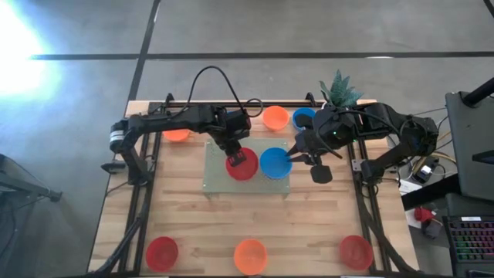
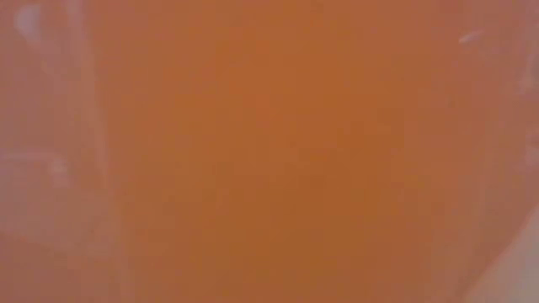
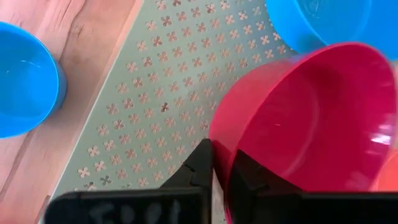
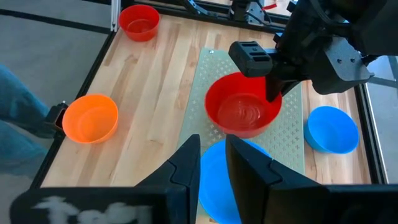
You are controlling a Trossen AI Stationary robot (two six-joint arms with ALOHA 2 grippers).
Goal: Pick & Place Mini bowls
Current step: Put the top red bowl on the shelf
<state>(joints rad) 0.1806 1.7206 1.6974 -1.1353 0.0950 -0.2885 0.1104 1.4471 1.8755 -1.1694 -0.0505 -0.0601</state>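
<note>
A red mini bowl (image 1: 241, 164) and a blue mini bowl (image 1: 275, 163) sit side by side over the pale green mat (image 1: 216, 174) in the middle of the table. My left gripper (image 1: 234, 153) is shut on the red one at its far-left side. My right gripper (image 1: 292, 157) is part open, well above the blue one at its right side. In the right wrist view the red bowl (image 4: 242, 112) lies beyond the blue bowl (image 4: 217, 183), with the left gripper (image 4: 272, 93) on it. The low view is filled by an orange blur. My left gripper (image 3: 221, 158) pinches the red bowl's rim (image 3: 225, 146), one finger (image 3: 202, 168) outside the wall and one finger (image 3: 252, 180) inside. It comes from above, pointing down. The bowl looks tilted; whether it is clear of the mat I cannot tell. My right gripper (image 4: 211, 149) has nothing between its two fingers, well above the blue bowl. It comes slanting down from the table's right. The bowl is over the mat's right part.
Orange bowls (image 1: 177, 135) (image 1: 275, 117) and a blue bowl (image 1: 303, 118) stand along the far edge, beside a potted plant (image 1: 337, 89). Red (image 1: 162, 252), orange (image 1: 250, 255) and red (image 1: 356, 251) bowls line the near edge. Bare wood lies between mat and near row.
</note>
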